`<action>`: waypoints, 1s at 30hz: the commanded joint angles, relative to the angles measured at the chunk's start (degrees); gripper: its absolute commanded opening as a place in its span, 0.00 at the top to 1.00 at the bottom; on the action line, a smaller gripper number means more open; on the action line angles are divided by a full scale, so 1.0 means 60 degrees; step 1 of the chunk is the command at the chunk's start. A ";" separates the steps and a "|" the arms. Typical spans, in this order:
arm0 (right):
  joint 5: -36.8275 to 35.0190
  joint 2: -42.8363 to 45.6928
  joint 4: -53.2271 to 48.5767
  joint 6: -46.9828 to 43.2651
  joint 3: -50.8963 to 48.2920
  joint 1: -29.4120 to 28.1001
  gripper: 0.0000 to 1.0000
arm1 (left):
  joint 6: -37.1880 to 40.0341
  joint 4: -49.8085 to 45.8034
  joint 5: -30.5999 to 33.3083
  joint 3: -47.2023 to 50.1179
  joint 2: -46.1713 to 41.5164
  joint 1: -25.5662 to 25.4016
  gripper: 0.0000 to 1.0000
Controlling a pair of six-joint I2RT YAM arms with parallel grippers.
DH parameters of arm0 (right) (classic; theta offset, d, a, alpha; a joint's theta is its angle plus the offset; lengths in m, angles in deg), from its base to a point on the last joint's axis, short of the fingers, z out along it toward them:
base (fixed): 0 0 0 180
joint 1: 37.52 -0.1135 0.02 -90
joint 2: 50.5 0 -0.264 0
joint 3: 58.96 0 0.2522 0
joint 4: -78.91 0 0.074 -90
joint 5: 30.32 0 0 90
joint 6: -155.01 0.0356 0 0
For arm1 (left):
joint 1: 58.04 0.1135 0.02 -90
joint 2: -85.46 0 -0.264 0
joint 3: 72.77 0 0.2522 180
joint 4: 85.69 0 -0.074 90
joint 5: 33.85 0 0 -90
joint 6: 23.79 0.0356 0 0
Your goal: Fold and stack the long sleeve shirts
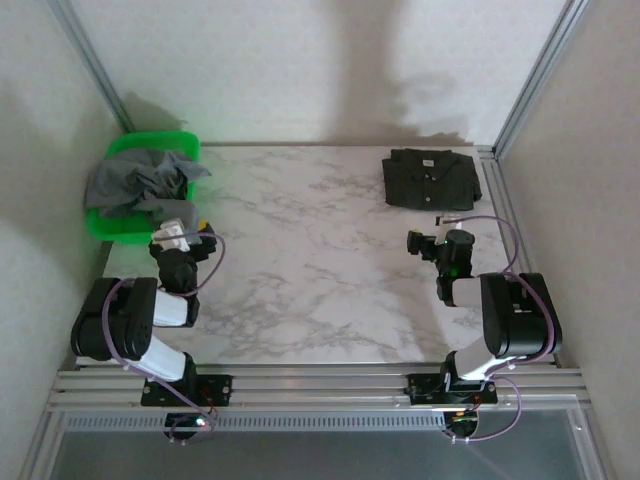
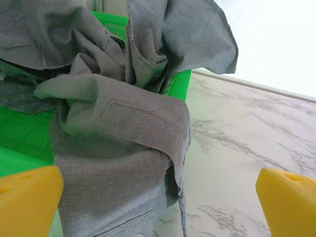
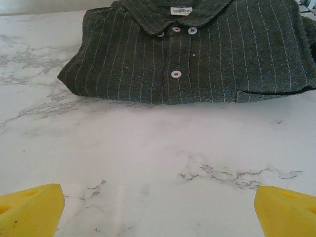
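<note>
Top external view: two shirts, one green tray (image 1: pixel 108 226) and two arms share the marbled table (image 1: pixel 300 290). The grey shirt (image 1: pixel 140 185) lies crumpled in the tray at the far left corner and spills over its rim. The dark shirt (image 1: pixel 430 178) lies folded flat at the far right, collar toward the back wall. The left claw (image 1: pixel 178 230) sits just beside the tray's near wall. The right claw (image 1: pixel 420 240) stands near the dark shirt but apart from it, with bare table between them.

Left wrist view: the left claw (image 2: pixel 159 202) is spread wide, its yellow pads (image 2: pixel 27 197) at either edge and gripping nothing. A fold of the grey shirt (image 2: pixel 123 128) hangs over the tray (image 2: pixel 19 138) straight ahead and hides most of its green wall. Marble table (image 2: pixel 247 133) lies bare to the right.

Right wrist view: the right claw (image 3: pixel 158 210) is likewise spread, its pads (image 3: pixel 29 207) empty, with clear table (image 3: pixel 148 148) ahead. This view brings out what the overhead one blurs: the dark shirt (image 3: pixel 197 54) carries thin pale pinstripes, four white buttons (image 3: pixel 176 74) and a small collar label (image 3: pixel 181 11).
</note>
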 commanded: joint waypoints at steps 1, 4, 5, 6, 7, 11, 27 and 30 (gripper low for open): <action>-0.0047 0.0026 -0.0086 -0.0146 0.0194 0.0016 0.01 | -0.0001 0.0045 -0.0173 -0.0123 -0.0017 -0.0036 0.01; -0.0051 0.0027 -0.0083 -0.0146 0.0187 0.0011 0.01 | -0.0001 0.0036 -0.0173 -0.0123 -0.0025 -0.0032 0.01; -0.0050 0.0028 -0.0083 -0.0139 0.0186 0.0016 0.01 | -0.0001 0.0038 -0.0173 -0.0123 -0.0020 -0.0036 0.01; -0.0039 0.0027 -0.0093 -0.0146 0.0183 0.0024 0.01 | -0.0002 0.0037 -0.0173 -0.0123 -0.0025 -0.0043 0.01; -0.0052 0.0026 -0.0081 -0.0146 0.0187 0.0011 0.01 | -0.0001 0.0038 -0.0168 -0.0123 -0.0016 -0.0037 0.01; -0.0043 0.0023 -0.0092 -0.0154 0.0183 0.0018 0.01 | -0.0001 0.0048 -0.0173 -0.0123 -0.0023 -0.0036 0.01; -0.0021 0.0034 -0.0044 -0.0150 0.0188 0.0011 0.01 | 0.0011 0.0114 -0.0319 -0.0114 -0.0048 0.0008 0.01; -0.0113 0.1942 -0.4759 -0.0107 0.2069 -0.0203 0.01 | -0.0129 -0.5099 -0.0116 -0.2159 -0.2581 -0.0467 0.01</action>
